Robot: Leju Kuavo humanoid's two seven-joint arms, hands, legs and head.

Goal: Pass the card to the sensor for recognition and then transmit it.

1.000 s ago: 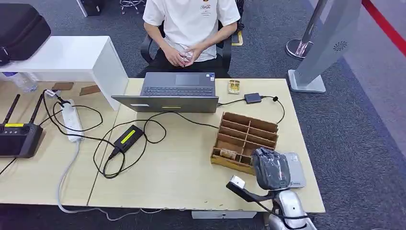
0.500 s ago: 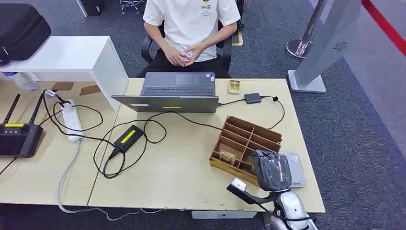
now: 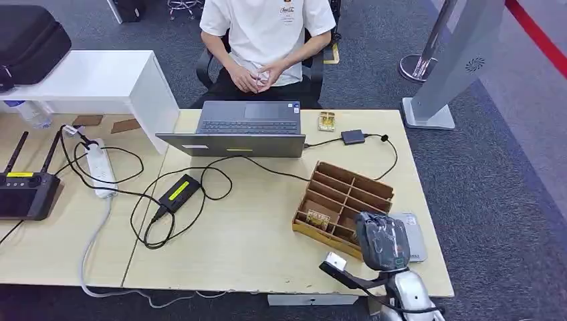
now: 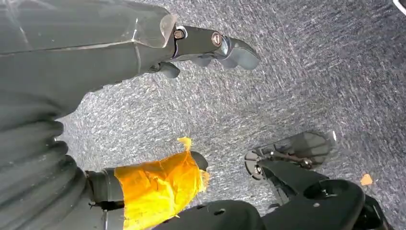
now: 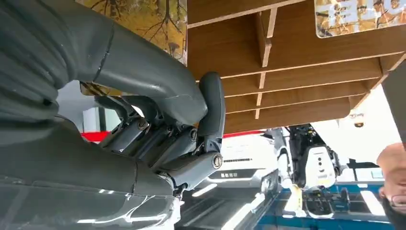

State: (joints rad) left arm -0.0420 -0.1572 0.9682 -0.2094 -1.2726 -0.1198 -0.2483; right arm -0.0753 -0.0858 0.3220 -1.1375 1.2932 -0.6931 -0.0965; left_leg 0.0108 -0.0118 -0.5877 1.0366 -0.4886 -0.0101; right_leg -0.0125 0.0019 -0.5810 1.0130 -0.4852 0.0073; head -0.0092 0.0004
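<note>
The right hand (image 3: 381, 239), low right of centre in the head view, curls its fingers (image 5: 210, 108) around a card (image 5: 139, 24) at the near right corner of the wooden organizer (image 3: 341, 200), beside a grey sensor (image 3: 411, 234), another card (image 3: 319, 219) lying in a front slot; the left hand (image 4: 143, 52) hangs wide over carpet (image 4: 287, 72).

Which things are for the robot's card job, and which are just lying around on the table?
For the job: card in the wooden rack, grey reader pad, right hand.
Just lying about: laptop, power strip, black charger, remote controller.
</note>
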